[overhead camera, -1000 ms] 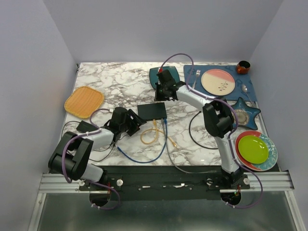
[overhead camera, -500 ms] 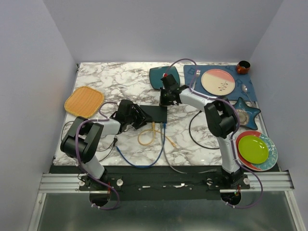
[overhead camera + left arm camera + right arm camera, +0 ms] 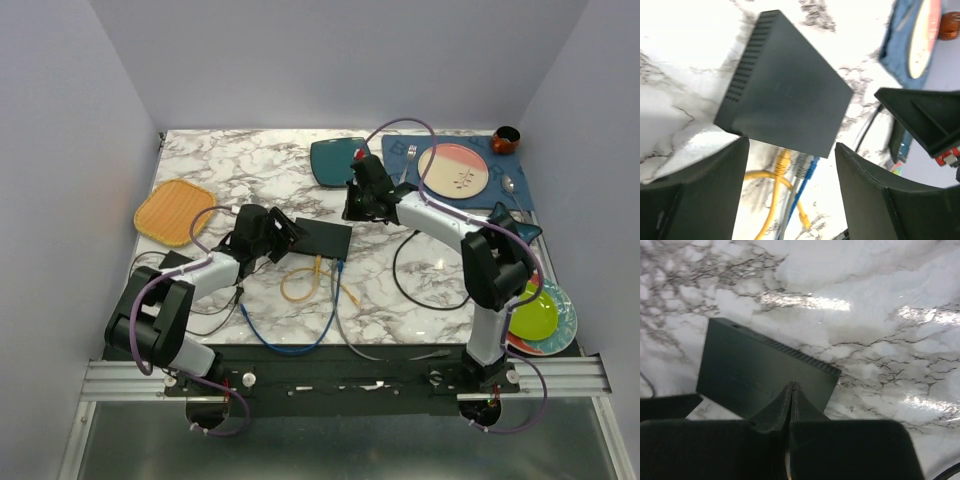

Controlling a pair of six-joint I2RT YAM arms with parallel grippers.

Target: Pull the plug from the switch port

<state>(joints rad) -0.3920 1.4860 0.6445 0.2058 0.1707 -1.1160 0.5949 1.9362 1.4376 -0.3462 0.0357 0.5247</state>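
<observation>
Ahead of both my hands, on the veined marble bench [image 3: 250, 170], lies the flat matte-black switch [image 3: 322, 238], its side ribbed with vents. My left hand [image 3: 283, 228] gapes wide; my right hand [image 3: 791, 390] is pinched closed. The left wrist view, unlike the right, shows the yellow plug [image 3: 782, 162] and blue plug [image 3: 810, 167] at its edge.

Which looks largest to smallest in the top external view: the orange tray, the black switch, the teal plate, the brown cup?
1. The orange tray, largest.
2 and 3. The teal plate and the switch look about alike, and the plate lies farther from the camera, so unranked.
4. The brown cup, smallest.
</observation>
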